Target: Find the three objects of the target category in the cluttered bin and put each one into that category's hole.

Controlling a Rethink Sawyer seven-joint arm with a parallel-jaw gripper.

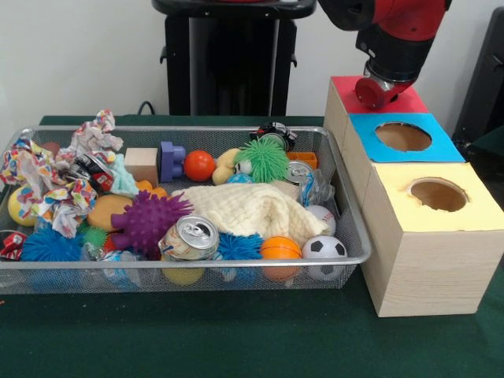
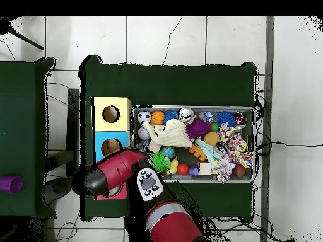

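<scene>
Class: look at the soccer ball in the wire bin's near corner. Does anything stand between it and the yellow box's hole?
Only the wire bin wall. The soccer ball lies uncovered against it, the yellow box stands just outside, and its hole is open. The gripper is above the red box.

Bright, even light — soft shadows, mild blur.
</scene>
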